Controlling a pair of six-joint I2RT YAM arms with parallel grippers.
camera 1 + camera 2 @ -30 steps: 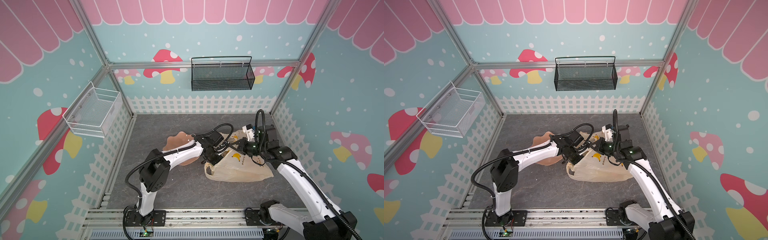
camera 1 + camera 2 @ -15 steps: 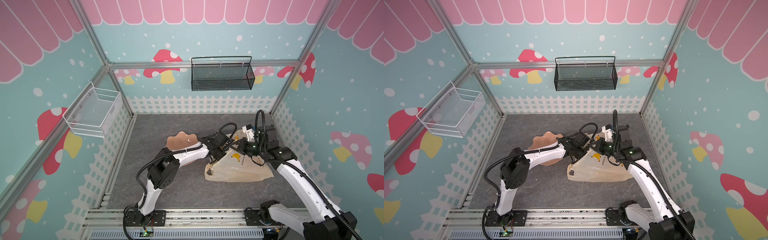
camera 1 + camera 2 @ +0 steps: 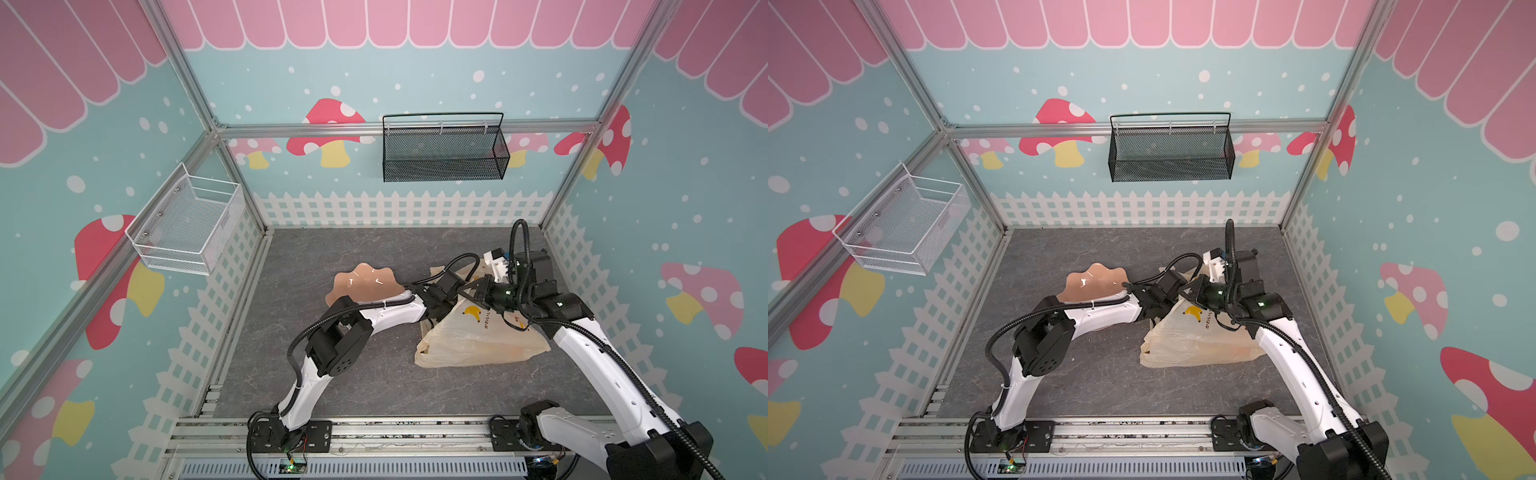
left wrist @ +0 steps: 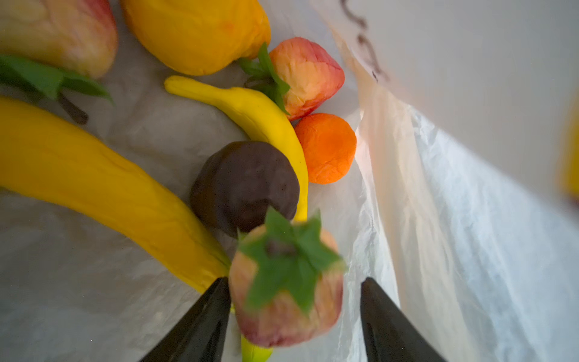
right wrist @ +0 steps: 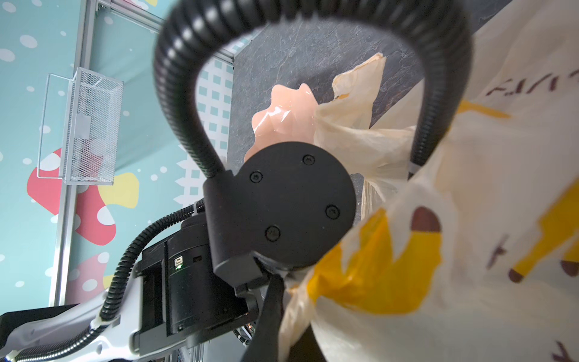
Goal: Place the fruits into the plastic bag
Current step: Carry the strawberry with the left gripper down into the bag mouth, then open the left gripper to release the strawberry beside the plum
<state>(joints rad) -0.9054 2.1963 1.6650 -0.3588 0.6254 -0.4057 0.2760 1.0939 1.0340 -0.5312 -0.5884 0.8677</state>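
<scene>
Blurred strawberry (image 4: 282, 297) inside plastic bag (image 4: 438, 203)
Pale red, green-leafed; left gripper (image 4: 294, 279) spread loosely around it; right gripper (image 5: 277, 291) pinches the bag.

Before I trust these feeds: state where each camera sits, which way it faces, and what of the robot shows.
Top views: high above the arm bases, looking down on the floor; left arm, right arm, plastic bag, peach dish.
Left wrist: inside the bag, facing the fruits; left gripper open, a strawberry between its fingertips.
Right wrist: at the bag's mouth, facing the left arm; right gripper pinches the bag.
Shared: the bag in all; dish in top and right wrist views.
</scene>
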